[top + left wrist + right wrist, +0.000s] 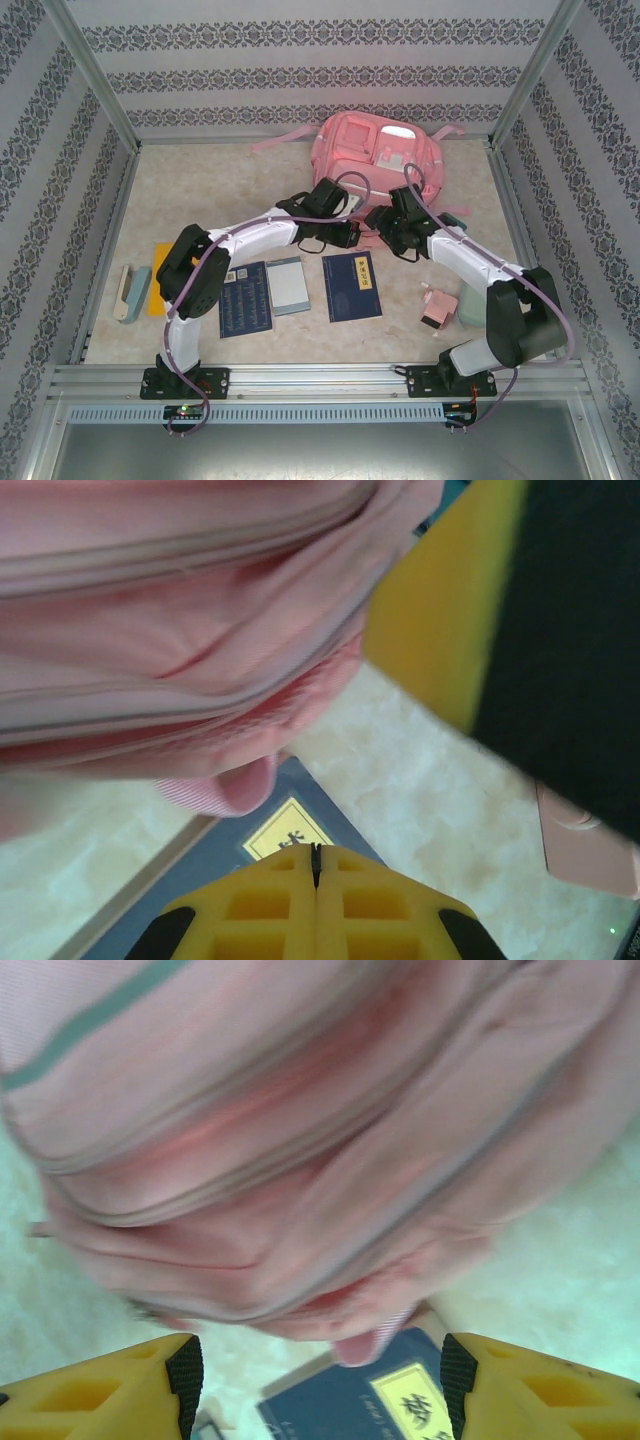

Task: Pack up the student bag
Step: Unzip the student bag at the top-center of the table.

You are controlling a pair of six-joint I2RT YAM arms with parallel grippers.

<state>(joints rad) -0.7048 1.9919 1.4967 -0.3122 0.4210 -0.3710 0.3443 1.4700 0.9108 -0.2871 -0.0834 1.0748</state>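
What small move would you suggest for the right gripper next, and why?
Probably ease the right gripper forward and close on the pink tab hanging from the student bag: its jaws stand open, the tab lies ahead between them, and pulling it may open a pocket.

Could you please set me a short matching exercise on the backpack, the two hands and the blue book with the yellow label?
Things:
1. backpack
2. left hand
3. right hand
4. blue book with the yellow label

States or places:
a. open, fingers wide apart
b. lying flat on the table, closed
c. shut, fingers pressed together
d. pink, at the far edge

Pairs: 1-d, 2-c, 3-a, 4-b
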